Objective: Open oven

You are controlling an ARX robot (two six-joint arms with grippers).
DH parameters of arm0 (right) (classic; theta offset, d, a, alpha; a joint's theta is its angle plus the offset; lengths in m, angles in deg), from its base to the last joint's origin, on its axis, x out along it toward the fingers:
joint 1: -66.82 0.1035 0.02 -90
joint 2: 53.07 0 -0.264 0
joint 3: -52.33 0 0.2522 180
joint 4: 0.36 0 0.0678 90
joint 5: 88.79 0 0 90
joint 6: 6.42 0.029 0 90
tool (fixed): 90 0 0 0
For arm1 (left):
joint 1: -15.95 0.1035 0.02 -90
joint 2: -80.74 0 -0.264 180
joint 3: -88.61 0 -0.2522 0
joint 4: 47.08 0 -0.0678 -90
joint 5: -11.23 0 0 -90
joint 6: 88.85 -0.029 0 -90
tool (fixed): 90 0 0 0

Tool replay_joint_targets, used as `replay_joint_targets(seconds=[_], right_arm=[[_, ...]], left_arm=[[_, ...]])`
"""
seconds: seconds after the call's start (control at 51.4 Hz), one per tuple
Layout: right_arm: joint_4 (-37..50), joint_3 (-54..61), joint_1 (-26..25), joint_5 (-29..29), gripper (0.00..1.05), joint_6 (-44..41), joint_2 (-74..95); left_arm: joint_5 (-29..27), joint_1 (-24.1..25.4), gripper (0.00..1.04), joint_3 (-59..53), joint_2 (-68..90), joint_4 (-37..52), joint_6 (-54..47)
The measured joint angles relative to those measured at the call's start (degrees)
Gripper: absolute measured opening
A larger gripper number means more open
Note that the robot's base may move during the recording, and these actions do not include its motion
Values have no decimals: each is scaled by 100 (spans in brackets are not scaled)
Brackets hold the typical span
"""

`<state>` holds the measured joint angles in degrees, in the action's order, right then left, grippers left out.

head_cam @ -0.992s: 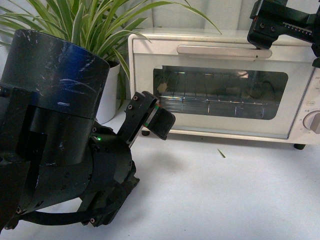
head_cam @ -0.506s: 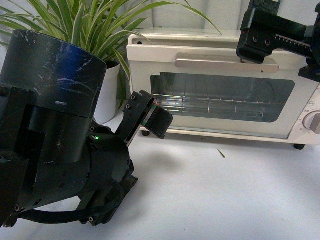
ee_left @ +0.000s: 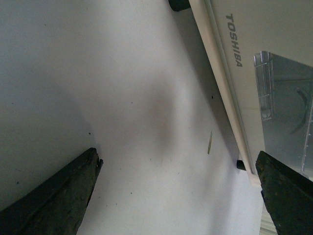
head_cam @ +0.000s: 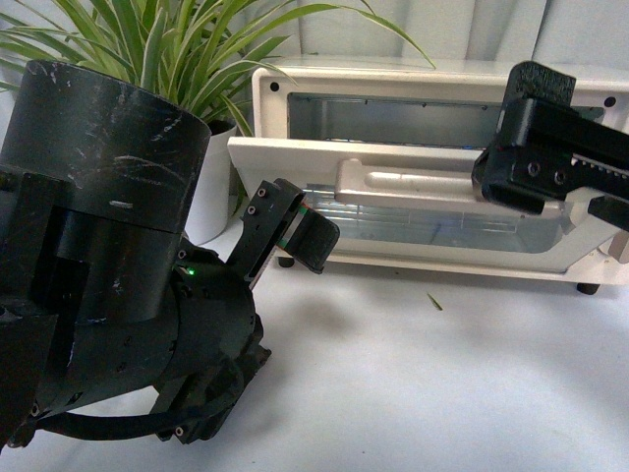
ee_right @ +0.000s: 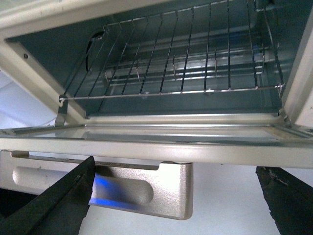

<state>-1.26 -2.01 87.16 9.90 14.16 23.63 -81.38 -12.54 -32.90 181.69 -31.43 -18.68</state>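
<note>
One oven (head_cam: 295, 162) on white tabletop (head_cam: 442, 383), door half-open; potted plant (head_cam: 197, 49) beside.

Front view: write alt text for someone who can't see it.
The cream oven has its door tipped partway open, the right gripper at the bar handle. The left gripper sits low by its left corner, near a potted plant.

Open oven (ee_right: 146, 149), wire rack (ee_right: 186, 63) inside

The handle (head_cam: 403, 183) of the oven's (head_cam: 393, 71) half-lowered door (head_cam: 280, 157) lies between the right gripper's (head_cam: 506, 177) jaws, the wire rack (ee_right: 181, 58) inside beyond it, while the left gripper (head_cam: 295, 231) hangs over the bench (head_cam: 442, 393), with the oven just ahead and the plant (head_cam: 177, 49) beyond to its left.
</note>
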Motion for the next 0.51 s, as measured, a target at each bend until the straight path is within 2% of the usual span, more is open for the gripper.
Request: replay_joint_targets(seconds=[0.311,0.506], right_arm=[[9,527,44,-243,95,-70,-391],[-343,957,-61,-393,95,74,-1104]], left_arm=[[-9,-2,98,-96,-42,31,-142],[-133,-28,98,-234,-190,-42,-457]])
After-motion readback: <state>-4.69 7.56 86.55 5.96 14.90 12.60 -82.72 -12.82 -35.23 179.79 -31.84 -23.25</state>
